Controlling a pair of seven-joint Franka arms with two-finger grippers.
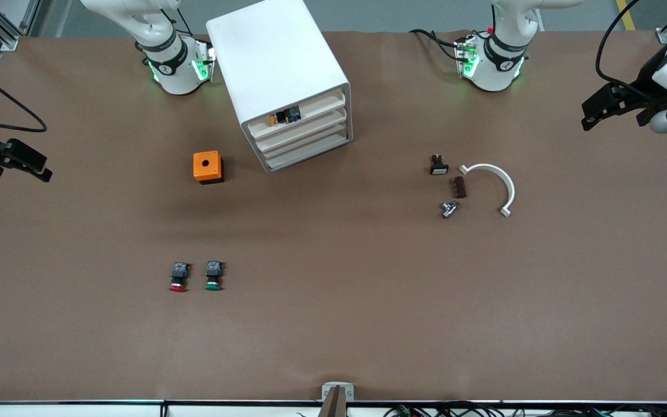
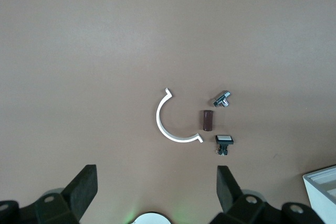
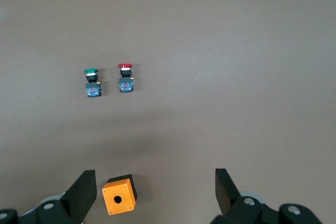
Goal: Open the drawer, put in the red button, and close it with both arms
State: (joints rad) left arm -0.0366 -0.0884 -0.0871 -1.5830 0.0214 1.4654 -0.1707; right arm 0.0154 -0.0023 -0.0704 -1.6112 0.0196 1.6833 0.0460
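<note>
— What do we see of the jaws?

— Both are spread wide and hold nothing. In the left wrist view the left gripper [image 2: 157,192] has its two black fingers [image 2: 84,187] far apart, with bare brown table [image 1: 333,324] showing between them. The right gripper [image 3: 155,192] is the same, fingers [image 3: 226,187] parted and touching nothing.

— And the arms' pose?

— We find both held high at the ends of the table. The left gripper [image 1: 617,107] hangs over the table's edge at the left arm's end, the right gripper [image 1: 6,159] over the edge at the right arm's end. Each wrist camera looks straight down.

— Where is the red button?

— The red button [image 1: 178,277] lies on its side on the table, toward the right arm's end, red cap pointing at the front camera. The green button [image 1: 213,275] lies just beside it, apart, turned the same way. The right wrist view shows the pair too: red button [image 3: 125,77], green button [image 3: 92,82].

— The drawer?

— We see the white cabinet [image 1: 278,69] standing between the two bases, turned at an angle. Its three drawers are pushed in; the top drawer [image 1: 304,119] has small parts inside. The orange box [image 1: 208,167] sits near the cabinet, nearer to the front camera than the right arm's base.

— Anything under the left gripper?

— A white curved clip [image 2: 170,124], a brown block [image 2: 208,120], a metal fitting [image 2: 222,98] and a small white-capped switch [image 2: 223,142], lying close together.
</note>
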